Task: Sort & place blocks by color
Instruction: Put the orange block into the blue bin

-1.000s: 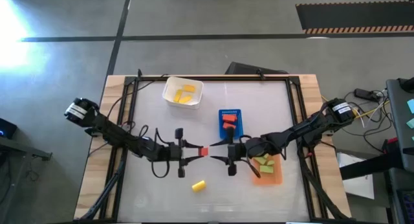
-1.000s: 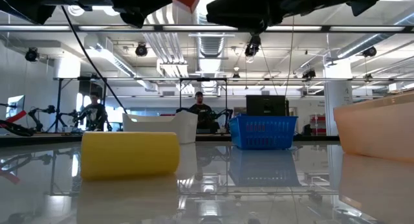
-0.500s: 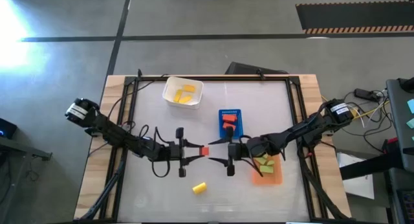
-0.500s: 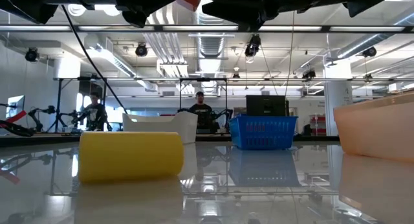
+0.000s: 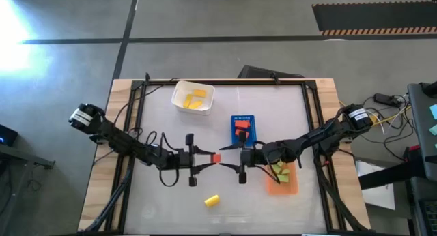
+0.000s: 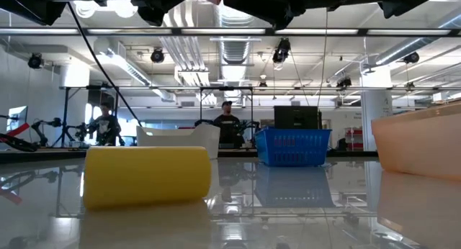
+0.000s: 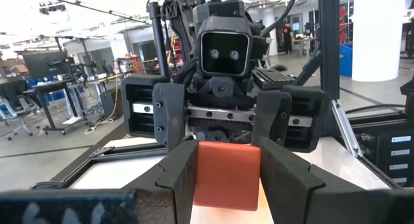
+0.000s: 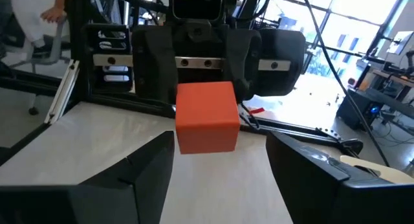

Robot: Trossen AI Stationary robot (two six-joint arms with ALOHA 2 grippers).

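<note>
A red block hangs above the table's middle with my left gripper shut on it. My right gripper faces it from the right. It is open, its two fingers spread to either side just short of the block, touching nothing. A yellow block lies on its side on the table nearer the front edge, and looms large in the low view. My left gripper pinches the red block's two opposite sides between its two fingers. The fingers lie level and come from the table's left. The block sticks out past the fingertips toward the right gripper, lifted clear of the table.
A white tub with yellow blocks stands at the back left. A blue tray holds red blocks behind the grippers. An orange tray with light green blocks lies under the right arm. People stand in the room beyond the table.
The yellow block has slid a little toward the table's near edge and shows larger in the low view.
</note>
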